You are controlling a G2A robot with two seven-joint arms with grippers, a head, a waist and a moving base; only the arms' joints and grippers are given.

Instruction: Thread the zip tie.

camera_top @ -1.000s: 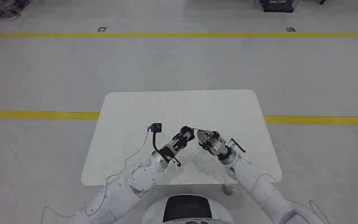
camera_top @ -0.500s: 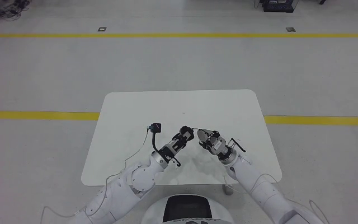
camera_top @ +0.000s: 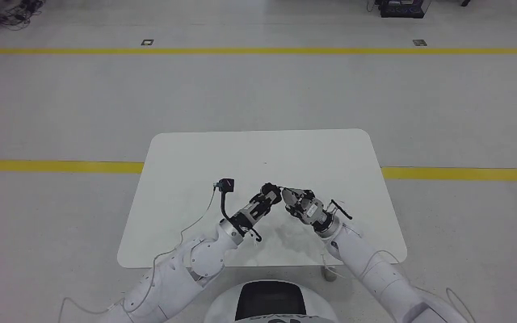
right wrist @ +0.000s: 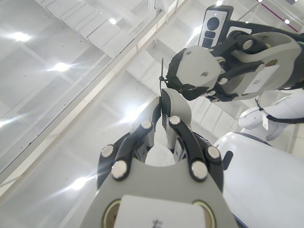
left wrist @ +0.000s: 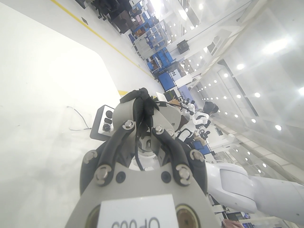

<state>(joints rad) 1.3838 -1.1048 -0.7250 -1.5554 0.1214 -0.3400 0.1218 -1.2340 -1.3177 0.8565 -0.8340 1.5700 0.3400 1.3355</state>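
Both arms bend inward in front of the robot, so the two grippers meet almost tip to tip. The left gripper has its fingers squeezed together. The right gripper faces it, tipped upward, with its fingers pinched tight too.

Hiding the lower strap of the zip tie between the pads of the right gripper; showing too thin to trace from above.

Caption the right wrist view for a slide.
Mid-air threading: the right pincer clamps a thin black plastic zip tie, whose head meets the black-taped tips of the left pincer.
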